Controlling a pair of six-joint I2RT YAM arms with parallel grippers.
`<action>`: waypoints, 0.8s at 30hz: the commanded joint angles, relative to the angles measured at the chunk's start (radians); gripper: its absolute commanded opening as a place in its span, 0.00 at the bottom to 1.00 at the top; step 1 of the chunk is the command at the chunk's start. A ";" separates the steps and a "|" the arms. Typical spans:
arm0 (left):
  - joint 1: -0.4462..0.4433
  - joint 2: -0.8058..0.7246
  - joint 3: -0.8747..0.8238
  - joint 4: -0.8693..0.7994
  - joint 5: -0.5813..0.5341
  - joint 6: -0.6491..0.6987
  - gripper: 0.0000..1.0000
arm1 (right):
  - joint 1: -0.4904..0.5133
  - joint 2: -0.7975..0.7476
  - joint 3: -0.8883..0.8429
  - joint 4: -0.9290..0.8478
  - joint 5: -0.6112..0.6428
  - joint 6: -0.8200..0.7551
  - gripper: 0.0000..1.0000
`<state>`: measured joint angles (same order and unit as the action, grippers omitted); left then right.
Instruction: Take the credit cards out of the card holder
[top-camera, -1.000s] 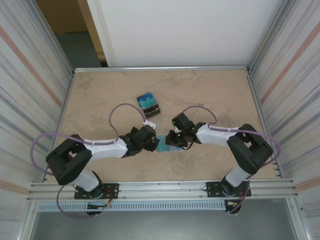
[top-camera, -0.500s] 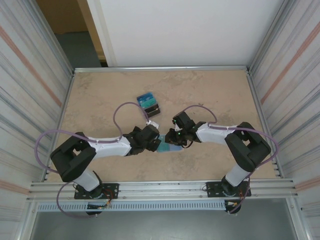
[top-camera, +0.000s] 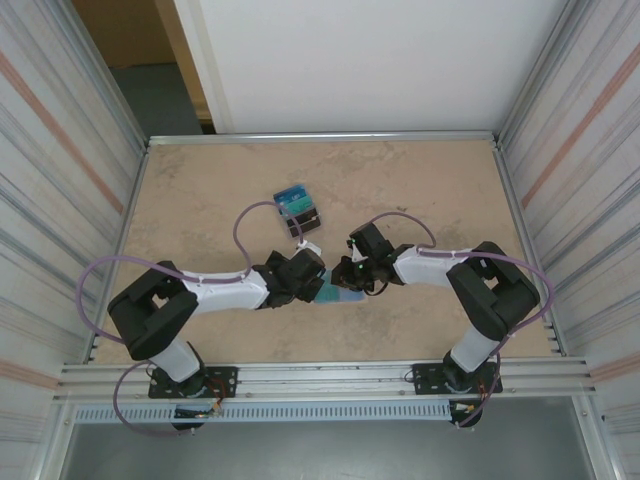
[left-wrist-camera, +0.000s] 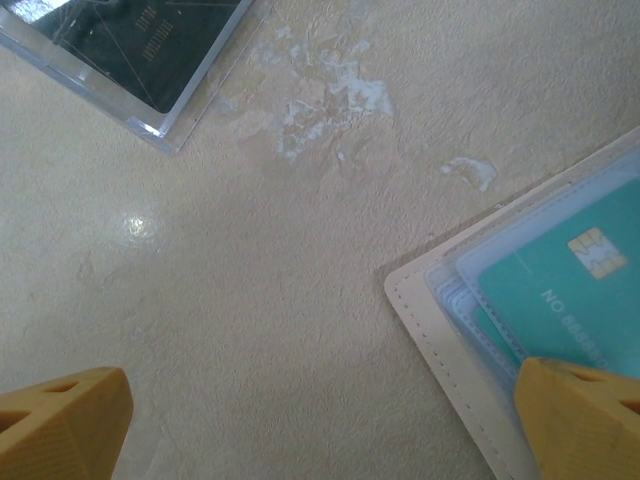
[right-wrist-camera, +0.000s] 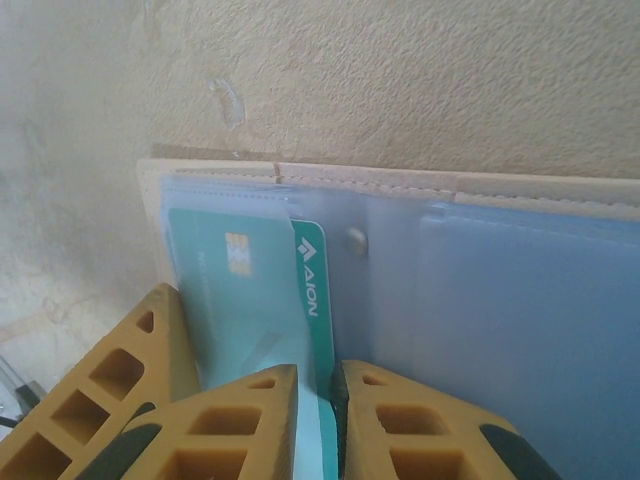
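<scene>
Card holder (right-wrist-camera: 400, 178) open, flat on table (left-wrist-camera: 250, 260), btwn arms. R jaws nearly shut, not yet pinching teal card (right-wrist-camera: 250, 290) at edge protruding from sleeve. L jaws wide open, empty (one finger (left-wrist-camera: 585, 420) over holder corner, contact unclear). Technique: pin holder w/ L, draw card straight along sleeve, low, slow.

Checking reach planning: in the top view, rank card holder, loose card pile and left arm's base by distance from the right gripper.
1. Card holder: directly under the right gripper, which is at a teal card, not yet pinching it.
2. Card pile: farther back, to the left.
3. Left arm's base: near edge, far left.
</scene>
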<state>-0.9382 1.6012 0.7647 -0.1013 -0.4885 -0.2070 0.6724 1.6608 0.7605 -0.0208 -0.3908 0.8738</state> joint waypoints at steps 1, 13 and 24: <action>-0.008 0.022 0.008 -0.067 -0.016 0.006 0.99 | -0.009 -0.008 -0.022 0.009 -0.012 0.021 0.18; -0.008 0.020 0.008 -0.072 -0.006 -0.008 0.99 | -0.010 -0.008 -0.042 0.055 -0.037 0.041 0.18; -0.008 0.017 0.009 -0.082 -0.001 -0.013 0.99 | -0.052 -0.055 -0.109 0.212 -0.139 0.088 0.13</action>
<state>-0.9382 1.6012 0.7666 -0.1123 -0.4889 -0.2081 0.6327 1.6459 0.6666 0.1356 -0.4801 0.9356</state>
